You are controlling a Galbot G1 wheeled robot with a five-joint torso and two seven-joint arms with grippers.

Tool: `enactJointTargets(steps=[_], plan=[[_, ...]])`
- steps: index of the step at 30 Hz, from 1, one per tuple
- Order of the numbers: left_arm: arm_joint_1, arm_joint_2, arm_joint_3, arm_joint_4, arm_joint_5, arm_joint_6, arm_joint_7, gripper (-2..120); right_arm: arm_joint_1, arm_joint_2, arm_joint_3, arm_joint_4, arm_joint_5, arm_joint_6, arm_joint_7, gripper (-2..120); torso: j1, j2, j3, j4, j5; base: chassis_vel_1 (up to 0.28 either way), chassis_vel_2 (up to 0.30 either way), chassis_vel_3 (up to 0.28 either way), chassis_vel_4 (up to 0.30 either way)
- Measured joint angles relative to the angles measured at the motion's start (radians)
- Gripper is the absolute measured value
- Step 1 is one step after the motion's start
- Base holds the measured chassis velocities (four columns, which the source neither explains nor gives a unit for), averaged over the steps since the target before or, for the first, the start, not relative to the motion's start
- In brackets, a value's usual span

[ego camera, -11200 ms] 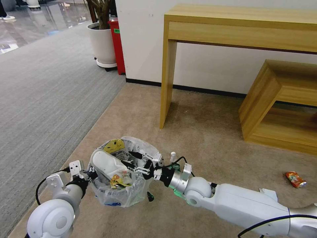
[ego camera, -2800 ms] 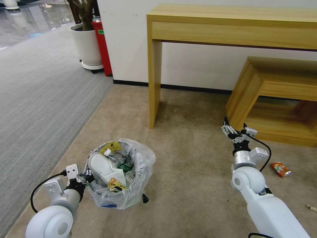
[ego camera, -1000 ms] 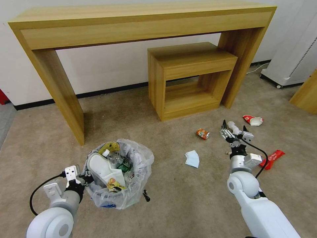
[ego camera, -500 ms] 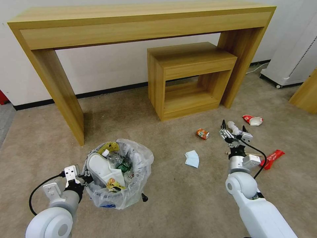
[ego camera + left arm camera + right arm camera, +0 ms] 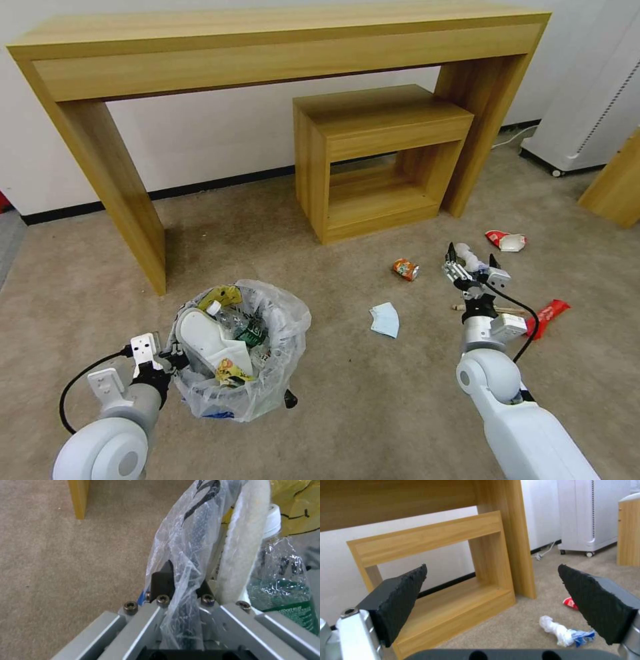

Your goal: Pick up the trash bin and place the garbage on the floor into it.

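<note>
Carpet near bin (image 5: 257, 393): left gripper (image 5: 175, 353) pinches its rim; right gripper (image 5: 472, 267) spread, empty; mask (image 5: 385, 319), can (image 5: 405, 269), wrappers (image 5: 548, 312) left.

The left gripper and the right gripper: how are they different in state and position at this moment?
The left gripper is shut on the rim of the trash bin, pinching its clear plastic bag; the right gripper is open and holds nothing. The left one sits low beside the bin, near the robot; the right one is raised farther out, above the carpet where litter lies. Both have dark fingers.
</note>
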Motion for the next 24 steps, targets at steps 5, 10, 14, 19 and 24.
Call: enactJointTargets(steps=[5,10,14,19,24], plan=[[-0.005,0.0,-0.002,0.005,-0.004,-0.007,-0.003,1,0.001,0.007,-0.004,-0.008,-0.007,0.001,-0.01,100,0.0,0.0,0.0,0.0003,0.0001,0.0,0.0,0.0,0.0],[-0.006,0.001,-0.009,0.009,-0.005,-0.008,-0.003,1,0.002,0.006,-0.004,-0.014,-0.009,0.001,-0.018,100,0.0,0.0,0.0,0.0003,0.0,0.0,0.0,0.0,0.0],[-0.006,0.001,-0.01,0.009,-0.007,-0.008,-0.003,1,0.003,0.006,-0.006,-0.018,-0.009,0.001,-0.024,100,0.0,0.0,0.0,0.0003,0.0,0.0,0.0,0.0,0.0],[-0.006,-0.001,-0.01,0.011,-0.007,-0.008,-0.003,1,0.003,0.009,-0.008,-0.02,-0.011,0.001,-0.024,100,0.0,0.0,0.0,0.0003,0.0,-0.03,0.027,0.023,-0.009],[-0.007,-0.003,-0.008,0.014,-0.006,-0.008,-0.003,1,0.004,0.009,-0.009,-0.023,-0.011,0.003,-0.025,100,0.0,0.0,0.0,0.0002,0.0,-0.108,0.087,0.091,-0.082]])
